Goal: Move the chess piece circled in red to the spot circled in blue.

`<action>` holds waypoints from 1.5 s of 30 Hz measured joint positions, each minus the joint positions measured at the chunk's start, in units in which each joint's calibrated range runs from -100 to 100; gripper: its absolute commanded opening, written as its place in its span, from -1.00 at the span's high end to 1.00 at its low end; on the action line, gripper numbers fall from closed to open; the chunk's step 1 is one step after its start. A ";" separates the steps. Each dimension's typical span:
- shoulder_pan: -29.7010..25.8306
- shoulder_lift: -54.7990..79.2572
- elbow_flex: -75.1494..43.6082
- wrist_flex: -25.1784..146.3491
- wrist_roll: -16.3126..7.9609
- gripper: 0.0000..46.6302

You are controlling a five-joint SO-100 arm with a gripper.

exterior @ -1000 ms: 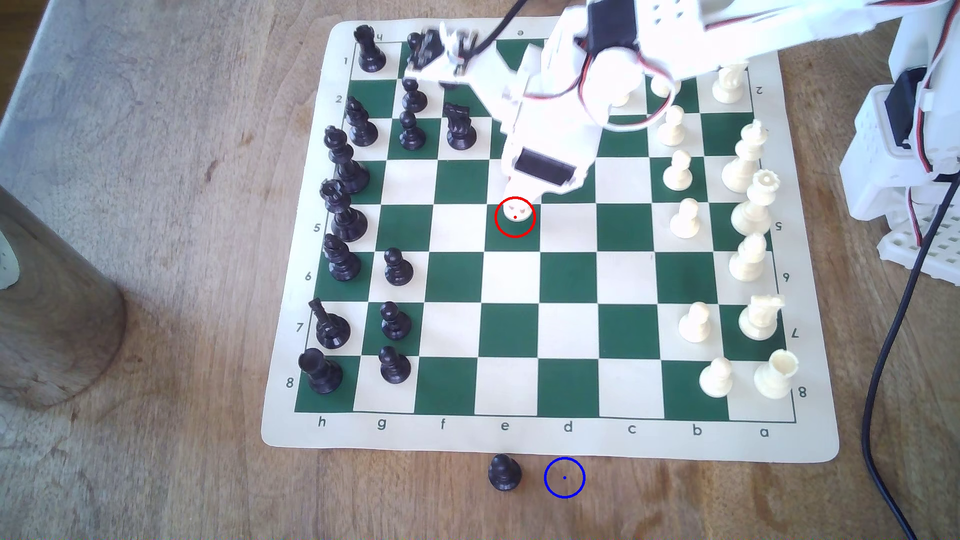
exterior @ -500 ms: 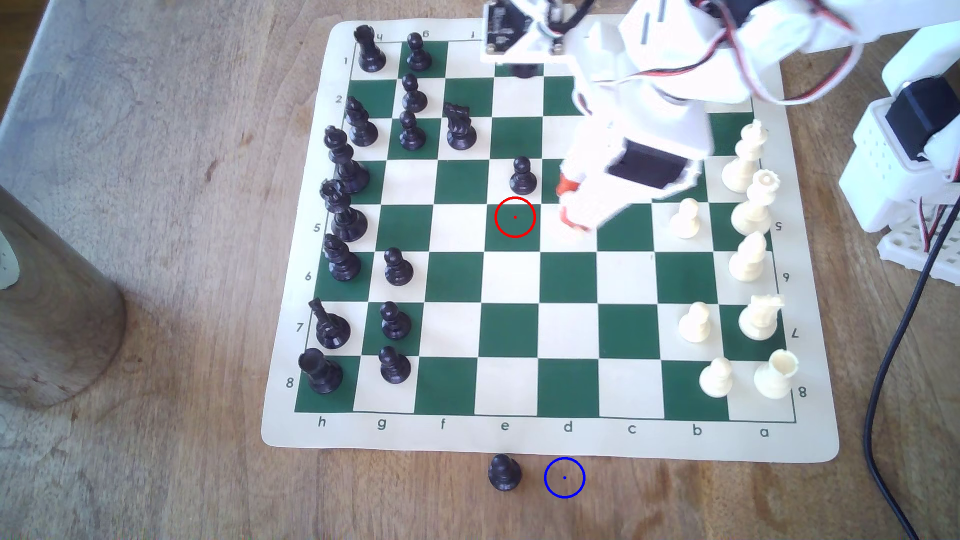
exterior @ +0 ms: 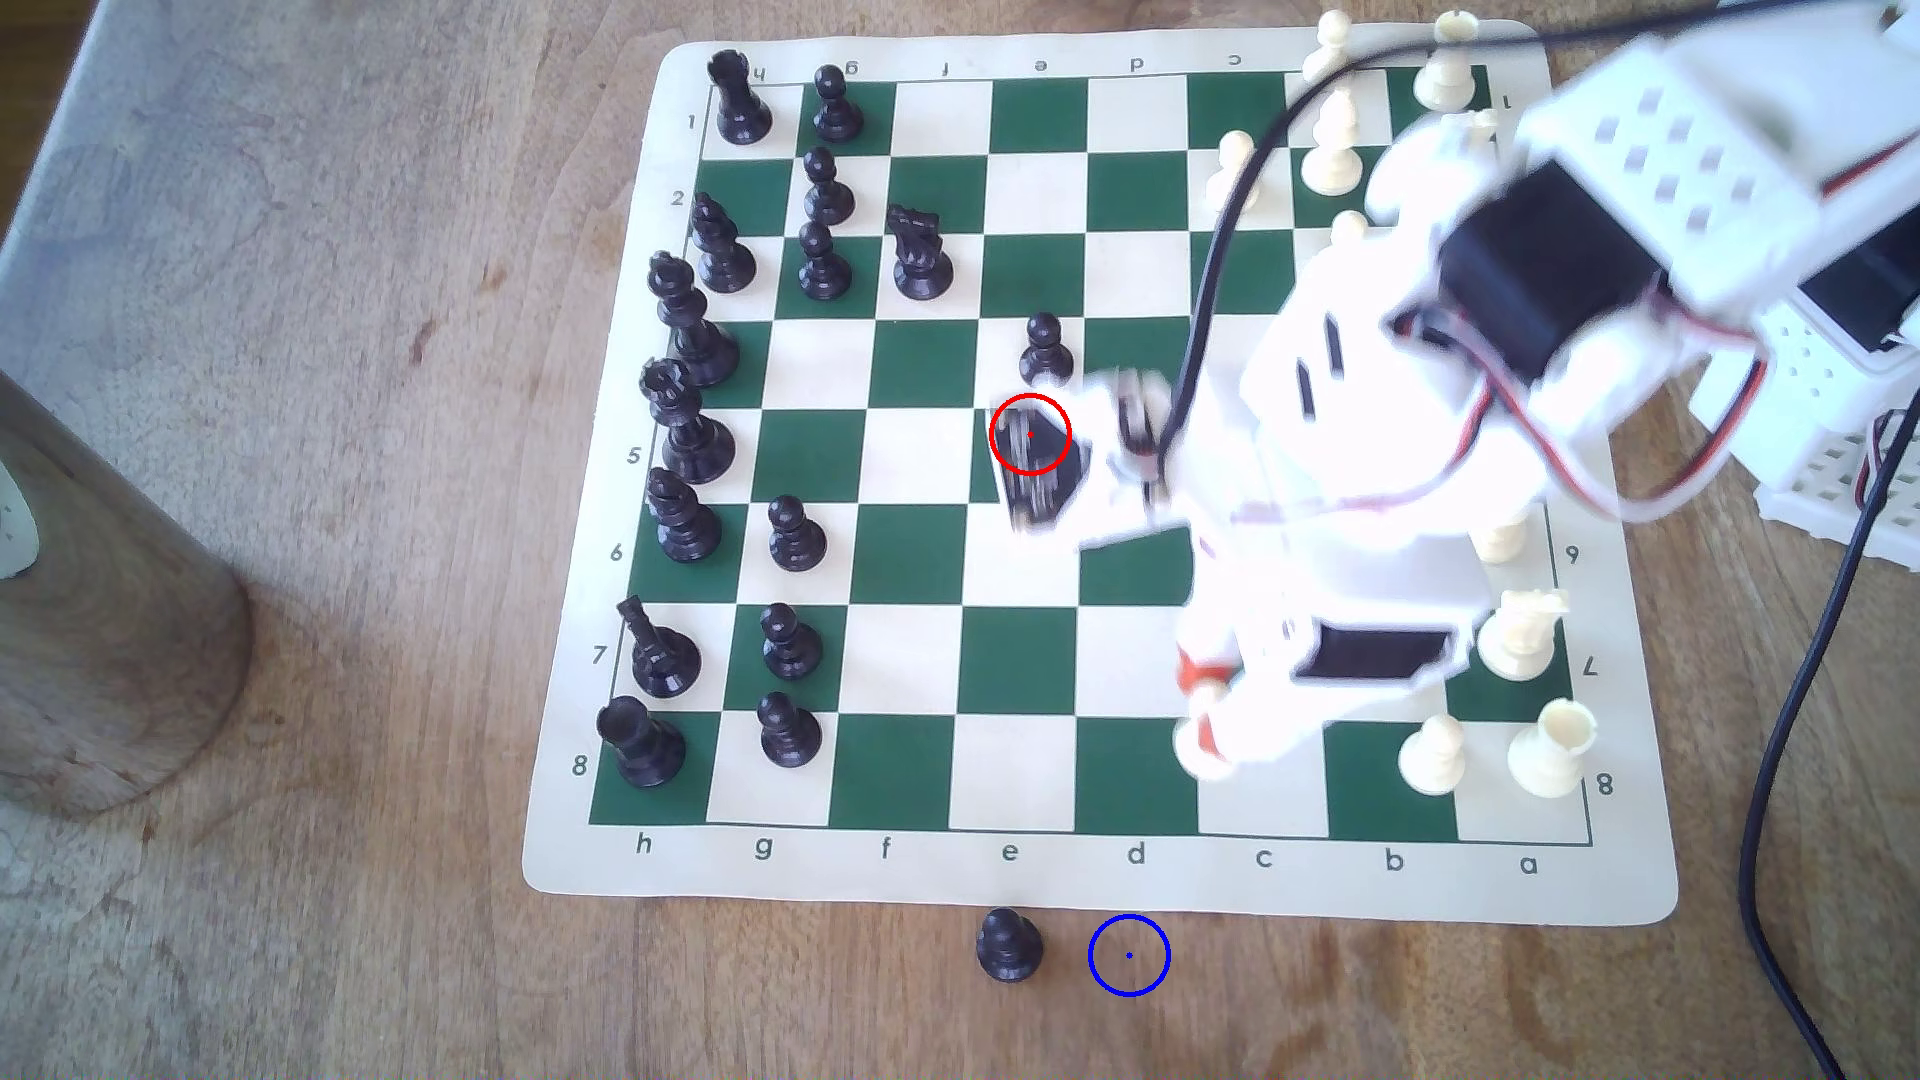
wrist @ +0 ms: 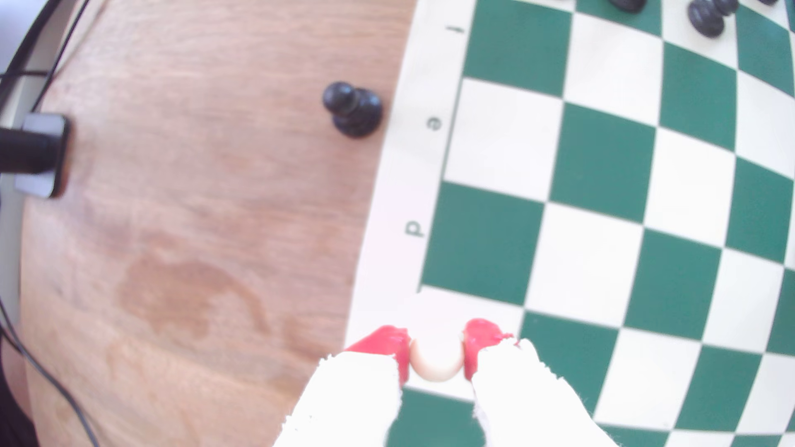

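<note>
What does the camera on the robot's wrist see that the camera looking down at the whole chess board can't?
Wrist view alone: the black cables at the left of its picture. Exterior view alone: the blue ring on bare wood, and the white pieces along its right. Both share: the black pawn off the board, and the white pawn pinched between the gripper's red fingertips.

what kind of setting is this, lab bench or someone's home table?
Hard to say for sure; it looks like a hobby or home tabletop setup. A roll-up chess mat lies on a worn, stained wooden table, with a small white 3D-printed-looking arm and loose cables beside it.
</note>
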 measured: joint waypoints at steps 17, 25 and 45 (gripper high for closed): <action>-5.46 18.10 -13.47 -3.43 -1.71 0.98; -5.38 23.46 -18.71 -4.22 -1.71 0.98; -4.13 27.65 -21.69 -3.11 -0.68 0.96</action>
